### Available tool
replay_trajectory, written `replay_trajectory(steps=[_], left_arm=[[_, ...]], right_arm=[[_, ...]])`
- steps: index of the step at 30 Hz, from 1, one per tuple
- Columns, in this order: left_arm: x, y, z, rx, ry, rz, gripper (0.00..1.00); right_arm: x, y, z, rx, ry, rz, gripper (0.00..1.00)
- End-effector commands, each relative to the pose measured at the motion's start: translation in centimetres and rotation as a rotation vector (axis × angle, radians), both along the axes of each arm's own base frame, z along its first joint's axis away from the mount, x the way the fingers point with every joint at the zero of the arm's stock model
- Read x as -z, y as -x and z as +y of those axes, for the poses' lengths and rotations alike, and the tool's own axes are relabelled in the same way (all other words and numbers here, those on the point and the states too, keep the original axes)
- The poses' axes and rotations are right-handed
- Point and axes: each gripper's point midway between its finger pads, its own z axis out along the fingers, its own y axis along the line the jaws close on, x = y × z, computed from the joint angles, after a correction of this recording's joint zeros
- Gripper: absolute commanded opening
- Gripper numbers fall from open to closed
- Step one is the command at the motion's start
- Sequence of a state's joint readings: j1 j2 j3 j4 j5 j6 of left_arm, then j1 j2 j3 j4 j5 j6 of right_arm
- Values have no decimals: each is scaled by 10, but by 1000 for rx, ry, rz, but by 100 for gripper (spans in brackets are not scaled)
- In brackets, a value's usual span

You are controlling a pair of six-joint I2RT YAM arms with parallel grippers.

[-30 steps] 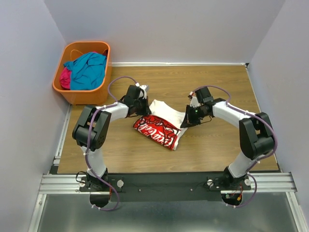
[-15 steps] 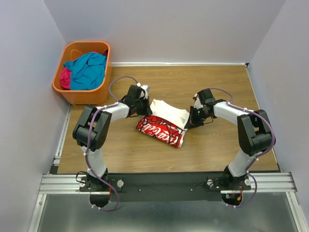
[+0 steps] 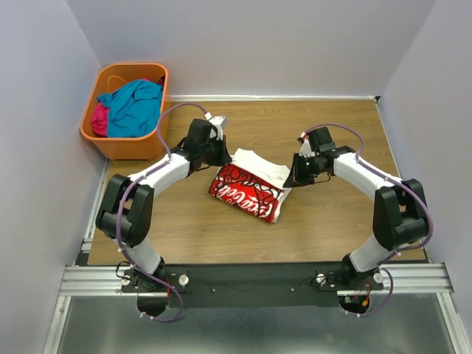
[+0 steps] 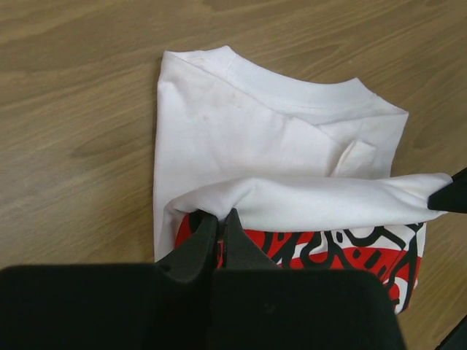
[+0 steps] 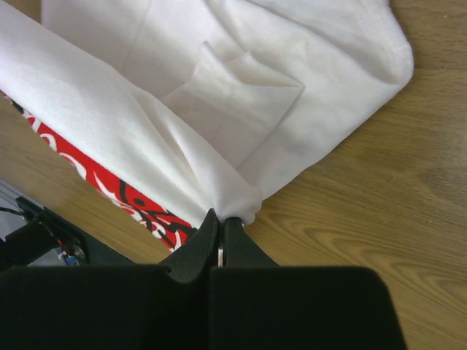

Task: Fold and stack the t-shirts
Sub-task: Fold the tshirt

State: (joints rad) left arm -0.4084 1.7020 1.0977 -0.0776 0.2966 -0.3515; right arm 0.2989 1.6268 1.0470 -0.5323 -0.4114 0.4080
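White t-shirt [image 3: 251,184] fold farther back now

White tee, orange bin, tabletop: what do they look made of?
White t-shirt: soft knit cloth, likely cotton jersey, matte. It drapes and creases and has a ribbed collar. The red print looks like flat ink.
Orange bin: probably moulded plastic, smooth, with a slight sheen on the rim.
Table: wood-grain surface with a satin finish. It could be laminate rather than solid wood.
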Motion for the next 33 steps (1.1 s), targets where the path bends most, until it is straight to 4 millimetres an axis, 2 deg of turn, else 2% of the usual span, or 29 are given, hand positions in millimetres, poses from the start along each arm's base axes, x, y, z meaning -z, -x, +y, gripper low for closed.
replay_trajectory(steps=[1, 8, 12, 15, 18, 20, 22, 23, 24, 25, 26, 27, 28, 29, 30, 32, 33], left_arm=[[-44, -4, 6, -9, -3, -111, 0], [-58, 9, 10, 23, -10, -132, 0], [-82, 16, 14, 31, 0, -188, 0], [-90, 20, 16, 39, -6, -202, 0], [-103, 16, 18, 37, -22, -228, 0], [-120, 5, 15, 36, -19, -266, 0], [-118, -8, 9, 54, -32, -270, 0], [-134, -19, 1, 68, -14, -310, 0], [-113, -30, -10, 97, -18, -272, 0], [-120, -40, -26, 121, -4, -295, 0], [-93, -52, -41, 152, -8, -262, 0], [-83, -60, -51, 178, -17, -263, 0], [-73, -66, -61, 196, -29, -260, 0], [-79, -78, -72, 203, -30, -278, 0], [-46, -87, -74, 198, -59, -223, 0], [-39, -104, -72, 158, -65, -206, 0], [-40, -105, -73, 153, -57, -210, 0]], right_arm=[[-26, -1, -6, -6, 7, -47, 0], [-39, 11, 1, -40, -44, -39, 0], [-52, 15, 5, -52, -78, -44, 0], [-61, 24, 14, -89, -143, -16, 0], [-70, 21, 17, -86, -161, -31, 0], [-72, 13, 13, -59, -133, -52, 0], [-69, 1, 2, -3, -98, -57, 0], [-65, -6, -10, 44, -89, -45, 0], [-49, -8, -16, 64, -83, 3, 1], [-39, -10, -21, 76, -87, 24, 0], [-29, -15, -31, 102, -87, 39, 0], [-5, -16, -33, 102, -93, 84, 0], [5, -19, -36, 107, -90, 95, 0], [16, -21, -41, 110, -82, 108, 0], [24, -21, -41, 102, -79, 117, 0], [37, -27, -44, 103, -66, 125, 0], [39, -28, -44, 104, -65, 126, 0]])
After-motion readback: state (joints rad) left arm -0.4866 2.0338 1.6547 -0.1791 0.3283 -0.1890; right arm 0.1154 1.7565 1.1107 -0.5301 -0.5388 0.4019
